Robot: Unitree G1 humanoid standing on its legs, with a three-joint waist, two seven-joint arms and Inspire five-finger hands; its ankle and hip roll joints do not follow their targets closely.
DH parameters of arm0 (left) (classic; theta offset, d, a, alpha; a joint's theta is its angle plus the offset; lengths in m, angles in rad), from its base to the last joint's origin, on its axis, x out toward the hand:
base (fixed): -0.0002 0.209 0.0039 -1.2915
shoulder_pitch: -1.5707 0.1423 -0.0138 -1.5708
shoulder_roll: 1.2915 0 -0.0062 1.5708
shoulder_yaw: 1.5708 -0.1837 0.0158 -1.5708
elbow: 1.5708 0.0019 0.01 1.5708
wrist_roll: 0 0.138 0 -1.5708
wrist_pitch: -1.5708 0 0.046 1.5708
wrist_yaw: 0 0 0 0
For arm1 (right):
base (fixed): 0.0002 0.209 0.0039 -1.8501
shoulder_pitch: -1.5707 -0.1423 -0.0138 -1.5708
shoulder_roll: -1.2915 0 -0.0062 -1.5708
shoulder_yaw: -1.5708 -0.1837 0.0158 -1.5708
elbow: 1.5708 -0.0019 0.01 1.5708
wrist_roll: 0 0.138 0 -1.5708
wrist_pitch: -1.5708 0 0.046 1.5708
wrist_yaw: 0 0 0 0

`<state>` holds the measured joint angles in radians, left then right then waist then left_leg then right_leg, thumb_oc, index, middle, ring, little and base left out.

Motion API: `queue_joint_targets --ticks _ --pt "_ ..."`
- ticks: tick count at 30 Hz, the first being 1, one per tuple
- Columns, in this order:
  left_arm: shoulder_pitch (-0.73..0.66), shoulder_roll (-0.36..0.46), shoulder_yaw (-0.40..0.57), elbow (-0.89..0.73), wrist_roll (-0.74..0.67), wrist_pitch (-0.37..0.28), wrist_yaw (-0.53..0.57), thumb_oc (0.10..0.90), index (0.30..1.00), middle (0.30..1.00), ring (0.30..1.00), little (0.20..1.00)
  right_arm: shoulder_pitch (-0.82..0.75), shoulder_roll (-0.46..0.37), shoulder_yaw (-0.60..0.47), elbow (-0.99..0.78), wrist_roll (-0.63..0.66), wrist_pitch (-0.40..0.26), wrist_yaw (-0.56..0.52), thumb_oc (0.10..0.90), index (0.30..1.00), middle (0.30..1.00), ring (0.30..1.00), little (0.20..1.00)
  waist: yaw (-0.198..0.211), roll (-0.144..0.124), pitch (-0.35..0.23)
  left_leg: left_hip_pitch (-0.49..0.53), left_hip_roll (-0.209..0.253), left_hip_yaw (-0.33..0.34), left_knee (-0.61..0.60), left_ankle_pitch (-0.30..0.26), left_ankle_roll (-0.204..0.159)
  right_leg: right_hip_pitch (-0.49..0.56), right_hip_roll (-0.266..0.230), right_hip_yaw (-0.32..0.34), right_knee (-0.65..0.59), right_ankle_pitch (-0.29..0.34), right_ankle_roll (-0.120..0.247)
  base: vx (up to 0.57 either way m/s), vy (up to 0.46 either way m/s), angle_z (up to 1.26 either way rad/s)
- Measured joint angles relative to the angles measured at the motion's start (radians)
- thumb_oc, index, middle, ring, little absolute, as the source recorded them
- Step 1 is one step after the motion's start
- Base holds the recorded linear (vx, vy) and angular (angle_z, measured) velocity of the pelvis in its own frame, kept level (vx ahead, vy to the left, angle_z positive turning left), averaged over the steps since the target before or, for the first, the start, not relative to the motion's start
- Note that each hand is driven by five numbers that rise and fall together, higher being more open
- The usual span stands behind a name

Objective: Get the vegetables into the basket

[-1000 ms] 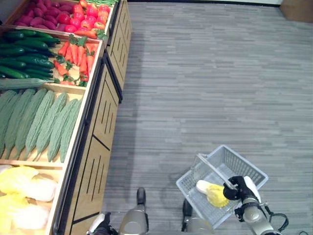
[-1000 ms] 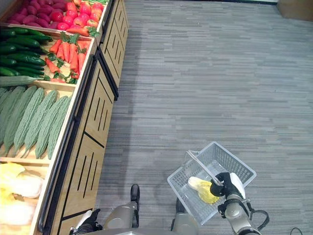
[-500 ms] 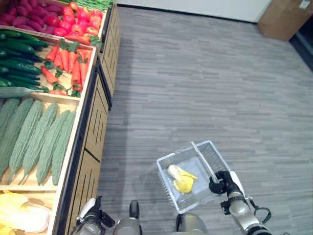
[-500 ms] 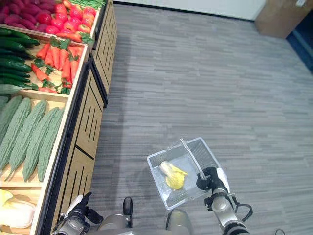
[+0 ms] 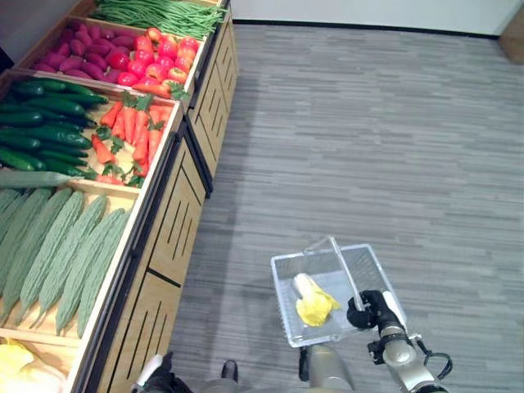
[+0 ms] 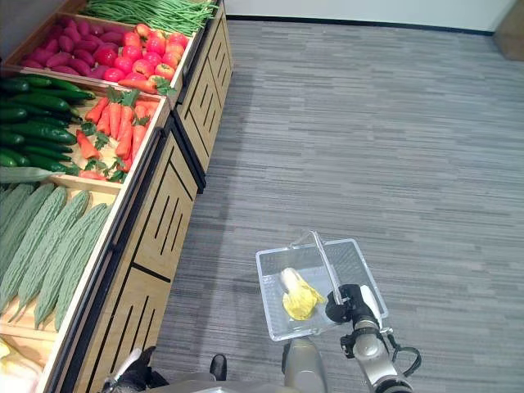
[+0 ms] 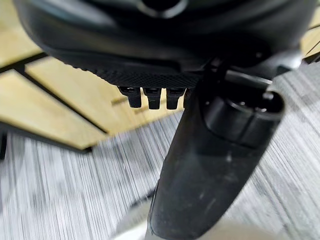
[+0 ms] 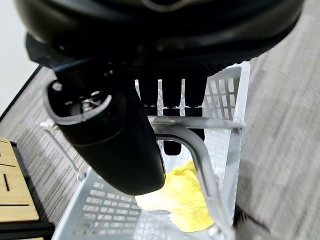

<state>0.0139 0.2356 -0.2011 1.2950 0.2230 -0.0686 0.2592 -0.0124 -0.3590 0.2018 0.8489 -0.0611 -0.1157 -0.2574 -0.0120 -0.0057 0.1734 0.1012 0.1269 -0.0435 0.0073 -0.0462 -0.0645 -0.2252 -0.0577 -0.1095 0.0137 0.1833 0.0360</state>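
Note:
A clear plastic basket point(image 5: 283, 288) hangs over the grey floor at the lower right. My right hand point(image 5: 372, 309) is shut on the basket handle point(image 8: 195, 150), with its fingers curled round the bar. A yellow-white napa cabbage point(image 5: 312, 300) lies inside the basket point(image 8: 100, 200), and the cabbage point(image 8: 182, 200) is seen just under the hand. My left hand point(image 6: 131, 374) hangs low beside the wooden stand with relaxed fingers point(image 7: 150, 97), holding nothing.
A wooden produce stand point(image 5: 176, 237) runs along the left. Its bins hold bitter gourds point(image 5: 57, 254), cucumbers point(image 5: 41, 135), carrots point(image 5: 127, 139), tomatoes point(image 5: 164, 65), purple sweet potatoes point(image 5: 82, 61), green beans point(image 5: 155, 15) and cabbages point(image 5: 20, 364). Grey floor point(image 5: 368, 147) spreads to the right.
The camera has moved, so the stand's far bins now show. The basket has swung and turned a little under my right hand, with the cabbage still inside.

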Motion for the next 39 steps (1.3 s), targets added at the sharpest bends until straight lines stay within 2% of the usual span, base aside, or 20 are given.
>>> queue_joint_targets --ticks 7,9,11,13,15,16,19,21,22,23,25,27,28,30,32,33,34,35,36,39 --pt "-0.041 0.012 0.019 -0.004 -0.019 0.001 0.007 0.9 1.0 1.0 1.0 1.0 0.02 -0.075 -0.004 -0.032 0.001 -0.005 -0.006 0.4 0.3 0.3 0.3 0.3 -0.011 0.002 -0.005 -0.151 0.058 -0.073 0.35 0.074 -0.111 0.083 0.061 -0.071 0.014 -0.108 -0.077 0.26 -0.242 0.22" --pt "-0.048 0.023 0.019 -0.018 -0.021 0.0 0.01 0.9 1.0 1.0 1.0 1.0 0.036 -0.074 -0.006 -0.032 0.002 -0.003 -0.011 0.4 0.3 0.3 0.3 0.3 -0.007 -0.022 0.002 -0.207 0.052 -0.059 0.436 0.055 -0.119 0.109 0.06 -0.077 0.0 -0.124 -0.111 0.26 -0.115 0.26" --pt "-0.055 0.022 0.014 -0.029 -0.026 0.0 0.015 0.9 1.0 1.0 1.0 1.0 0.042 -0.075 -0.017 -0.031 0.002 -0.001 -0.015 0.4 0.3 0.3 0.3 0.3 -0.002 -0.032 0.009 -0.224 0.025 -0.04 0.393 0.008 -0.106 0.125 0.051 -0.078 -0.018 -0.123 -0.113 0.19 -0.032 0.14" --pt "-0.063 0.02 0.013 -0.044 -0.027 0.0 0.021 0.9 1.0 1.0 1.0 1.0 0.043 -0.07 -0.024 -0.029 0.002 -0.001 -0.024 0.4 0.3 0.3 0.3 0.3 0.0 -0.042 0.015 -0.306 -0.021 0.018 0.218 -0.003 -0.08 0.16 0.049 -0.086 -0.077 -0.132 -0.1 0.32 0.024 0.13" --pt "-0.073 0.018 0.011 -0.047 -0.027 -0.001 0.024 0.9 1.0 1.0 1.0 1.0 0.032 -0.066 -0.022 -0.026 0.002 -0.001 -0.027 0.4 0.3 0.3 0.3 0.3 0.026 -0.043 0.04 -0.352 -0.032 0.034 0.029 0.059 -0.052 0.186 0.059 -0.069 -0.101 -0.125 -0.082 0.45 0.111 -0.25" --pt "-0.065 0.013 0.012 -0.052 -0.027 0.001 0.023 0.9 1.0 1.0 1.0 1.0 0.015 -0.049 -0.021 0.006 0.002 -0.003 -0.034 0.4 0.3 0.3 0.3 0.3 0.032 -0.033 0.055 -0.409 -0.011 0.031 -0.075 0.146 -0.07 0.212 0.09 -0.058 -0.106 -0.159 -0.08 0.58 0.175 -0.47" --pt "-0.053 0.0 0.02 -0.037 -0.026 0.002 0.023 0.9 1.0 1.0 1.0 1.0 0.029 -0.035 -0.019 0.043 0.001 -0.003 -0.032 0.4 0.3 0.3 0.3 0.3 0.061 -0.027 0.064 -0.434 0.001 0.039 -0.097 0.196 -0.063 0.276 0.114 -0.01 -0.101 -0.196 -0.076 0.63 0.334 -0.59" --pt "-0.016 -0.012 0.024 -0.025 -0.026 0.01 0.021 0.9 1.0 1.0 1.0 1.0 0.063 -0.037 -0.022 0.045 -0.001 -0.004 -0.026 0.4 0.3 0.3 0.3 0.3 0.069 -0.022 0.048 -0.408 0.0 0.111 -0.062 0.228 -0.016 0.328 0.107 0.031 -0.099 -0.224 -0.057 0.28 0.216 -0.69" --pt "0.01 -0.021 0.019 -0.031 -0.026 0.011 0.022 0.9 1.0 1.0 1.0 1.0 0.085 -0.049 -0.022 0.04 -0.001 -0.004 -0.024 0.4 0.3 0.3 0.3 0.3 0.069 -0.002 0.027 -0.386 0.007 0.115 -0.067 0.258 0.011 0.344 0.113 0.055 -0.098 -0.242 -0.036 0.22 0.18 -0.66" --pt "0.011 -0.017 0.019 -0.03 -0.026 0.012 0.022 0.9 1.0 1.0 1.0 1.0 0.094 -0.044 -0.023 0.042 -0.001 -0.002 -0.023 0.4 0.3 0.3 0.3 0.3 0.062 -0.012 0.027 -0.374 -0.005 0.12 -0.07 0.319 0.03 0.356 0.098 0.067 -0.086 -0.259 -0.026 0.34 0.3 -0.44" --pt "-0.01 0.001 0.017 -0.04 -0.026 0.016 0.024 0.9 1.0 1.0 1.0 1.0 0.102 -0.033 -0.027 0.031 -0.002 0.006 -0.021 0.4 0.3 0.3 0.3 0.3 0.049 -0.046 0.024 -0.333 -0.063 0.157 -0.085 0.286 0.088 0.305 0.032 0.07 0.058 -0.29 0.031 0.29 0.277 -0.13" --pt "-0.024 0.009 0.016 -0.044 -0.026 0.015 0.024 0.9 1.0 1.0 1.0 1.0 0.101 -0.03 -0.028 0.031 -0.002 0.01 -0.013 0.4 0.3 0.3 0.3 0.3 0.051 -0.052 0.021 -0.303 -0.076 0.169 -0.086 0.263 0.102 0.277 0.008 0.079 0.159 -0.311 0.052 0.15 0.178 -0.13" --pt "-0.036 0.034 0.013 -0.049 -0.026 0.001 0.025 0.9 1.0 1.0 1.0 1.0 0.098 -0.014 -0.028 0.026 -0.001 0.008 -0.012 0.4 0.3 0.3 0.3 0.3 0.05 -0.074 0.003 -0.283 -0.102 0.183 -0.071 0.221 0.124 0.215 -0.025 0.08 0.311 -0.325 0.073 0.17 0.237 -0.14" --pt "-0.054 0.071 0.002 -0.066 -0.026 -0.005 0.025 0.9 1.0 1.0 1.0 1.0 0.074 0.01 -0.027 0.025 0.001 0.005 -0.012 0.4 0.3 0.3 0.3 0.3 0.055 -0.11 -0.014 -0.277 -0.14 0.19 -0.045 0.174 0.147 0.159 -0.059 0.083 0.451 -0.318 0.096 0.23 0.277 -0.04" --pt "-0.07 0.076 -0.006 -0.065 -0.026 -0.002 0.024 0.9 1.0 1.0 1.0 1.0 0.05 0.015 -0.025 0.029 0.002 0.005 -0.013 0.4 0.3 0.3 0.3 0.3 0.049 -0.108 -0.012 -0.267 -0.151 0.186 -0.043 0.158 0.159 0.09 -0.068 0.104 0.594 -0.277 0.11 0.18 0.151 0.14" --pt "-0.082 0.078 -0.005 -0.065 -0.026 -0.002 0.024 0.9 1.0 1.0 1.0 1.0 0.041 0.018 -0.012 0.023 0.002 0.005 -0.009 0.4 0.3 0.3 0.3 0.3 0.049 -0.104 -0.01 -0.248 -0.156 0.166 -0.043 0.135 0.178 0.045 -0.07 0.105 0.642 -0.32 0.118 0.25 0.137 0.15" --pt "-0.083 0.079 -0.005 -0.064 -0.027 -0.001 0.024 0.9 1.0 1.0 1.0 1.0 0.036 0.019 -0.009 0.016 0.002 0.005 -0.008 0.4 0.3 0.3 0.3 0.3 0.056 -0.103 -0.008 -0.237 -0.156 0.16 -0.049 0.123 0.191 0.025 -0.064 0.102 0.645 -0.332 0.113 0.29 0.079 0.19" --pt "-0.083 0.079 -0.003 -0.06 -0.027 0.001 0.024 0.9 1.0 1.0 1.0 1.0 0.029 0.019 -0.002 0.008 0.001 0.002 -0.007 0.4 0.3 0.3 0.3 0.3 0.052 -0.1 -0.007 -0.227 -0.155 0.162 -0.052 0.135 0.179 0.01 -0.063 0.1 0.639 -0.337 0.112 0.32 0.04 0.24" --pt "-0.087 0.075 -0.005 -0.045 -0.027 0.003 0.023 0.9 1.0 1.0 1.0 1.0 0.022 0.019 0.002 0.003 0.001 -0.009 -0.006 0.4 0.3 0.3 0.3 0.3 0.046 -0.092 -0.001 -0.206 -0.159 0.132 -0.056 0.108 0.196 -0.011 -0.056 0.085 0.569 -0.341 0.111 0.31 -0.005 0.45" --pt "-0.092 0.061 -0.003 -0.027 -0.029 0.008 0.023 0.9 1.0 1.0 1.0 1.0 0.018 0.019 0.003 -0.005 0.001 -0.016 -0.006 0.4 0.3 0.3 0.3 0.3 0.043 -0.079 0.008 -0.184 -0.161 0.083 -0.059 0.091 0.191 -0.055 -0.036 0.078 0.336 -0.318 0.1 0.33 -0.077 0.46"
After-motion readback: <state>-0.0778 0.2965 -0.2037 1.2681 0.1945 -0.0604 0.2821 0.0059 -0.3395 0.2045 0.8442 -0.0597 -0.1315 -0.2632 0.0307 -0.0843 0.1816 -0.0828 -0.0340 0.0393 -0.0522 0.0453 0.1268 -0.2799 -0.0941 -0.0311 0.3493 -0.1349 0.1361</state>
